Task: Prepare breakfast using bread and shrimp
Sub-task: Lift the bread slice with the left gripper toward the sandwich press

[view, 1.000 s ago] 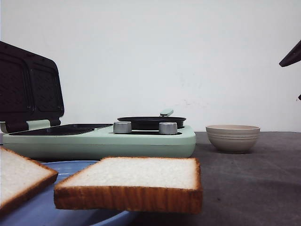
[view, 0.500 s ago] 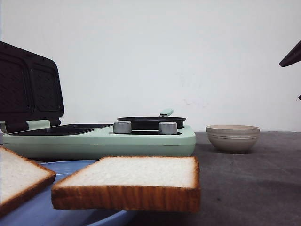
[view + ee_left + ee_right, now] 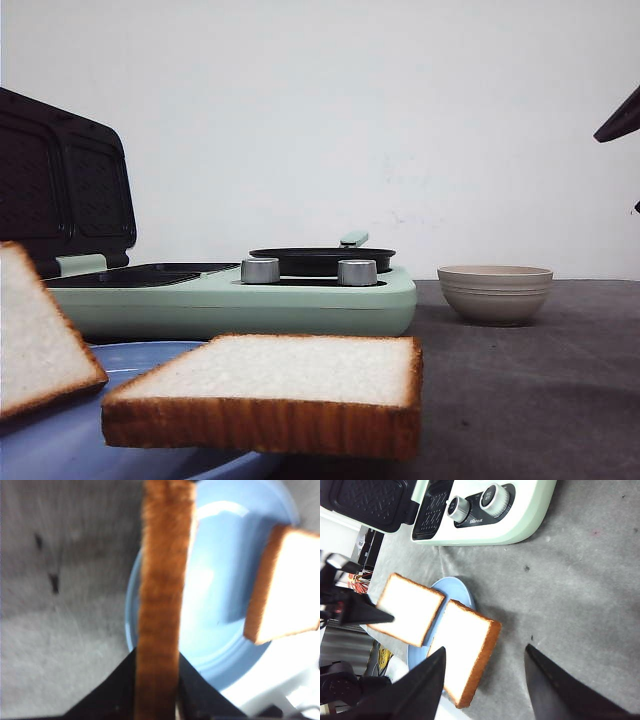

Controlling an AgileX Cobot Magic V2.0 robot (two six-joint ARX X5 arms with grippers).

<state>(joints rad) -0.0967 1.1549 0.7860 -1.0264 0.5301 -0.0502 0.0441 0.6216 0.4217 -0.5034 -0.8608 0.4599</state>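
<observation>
Two slices of bread show. One slice (image 3: 162,595) stands edge-on between the fingers of my left gripper (image 3: 157,680), which is shut on it; in the front view this slice (image 3: 35,340) tilts up at the far left, over the blue plate (image 3: 60,440). The other slice (image 3: 280,385) lies flat on the plate's right rim and overhangs it. My right gripper (image 3: 485,649) hangs open high above that slice (image 3: 462,647) and the grey table, holding nothing. The shrimp is out of view.
A mint-green sandwich maker (image 3: 230,300) with its dark lid raised, two knobs and a small pan stands behind the plate. A beige ribbed bowl (image 3: 495,293) sits to its right. A dark part of the right arm (image 3: 620,118) shows at the upper right edge.
The left slice has risen and tipped steeply upward in my left gripper. The flat slice has shifted slightly left and lower in the front view. The right arm has not moved.
</observation>
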